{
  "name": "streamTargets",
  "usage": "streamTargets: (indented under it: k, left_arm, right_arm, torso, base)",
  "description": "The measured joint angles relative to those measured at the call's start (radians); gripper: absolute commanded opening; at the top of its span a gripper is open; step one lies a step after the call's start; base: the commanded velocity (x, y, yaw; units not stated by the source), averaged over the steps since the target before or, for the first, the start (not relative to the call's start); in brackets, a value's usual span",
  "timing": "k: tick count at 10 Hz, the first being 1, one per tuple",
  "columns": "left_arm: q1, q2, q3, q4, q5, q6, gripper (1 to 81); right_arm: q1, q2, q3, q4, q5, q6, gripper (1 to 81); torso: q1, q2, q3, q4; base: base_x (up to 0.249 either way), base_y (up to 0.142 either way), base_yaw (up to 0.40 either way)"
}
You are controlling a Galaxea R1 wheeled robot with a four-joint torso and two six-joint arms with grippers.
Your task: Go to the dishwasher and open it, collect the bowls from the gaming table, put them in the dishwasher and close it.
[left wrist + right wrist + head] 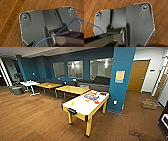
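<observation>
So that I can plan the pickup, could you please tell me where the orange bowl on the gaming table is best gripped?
Probably at its rim, from above: the orange bowl looks shallow and low on the flat white top of the gaming table. It lies by the table's right-hand long edge, so approach from that side.

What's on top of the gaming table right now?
On the gaming table's white top lie small orange bowls toward its far end and a small yellow piece nearer the front. A blurred colored marking sits mid-top. The exact bowl count isn't clear.
</observation>
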Motion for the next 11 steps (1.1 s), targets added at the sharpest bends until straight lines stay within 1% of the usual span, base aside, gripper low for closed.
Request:
streamTargets:
  k: [4, 11]
  left_arm:
    - [-0.001, 0.000, 0.000, -0.001, 0.000, 0.000, 81.1]
    - [-0.003, 0.000, 0.001, -0.001, -0.001, 0.000, 81.1]
  right_arm:
    - [0.000, 0.000, 0.000, 0.000, 0.000, 0.000, 81.1]
    - [-0.002, 0.000, 0.000, 0.000, 0.000, 0.000, 81.1]
  torso:
    - [0.000, 0.000, 0.000, 0.000]
    - [0.000, 0.000, 0.000, 0.000]
  base:
    - [0.109, 0.000, 0.000]
    - [0.098, 0.066, 0.000]
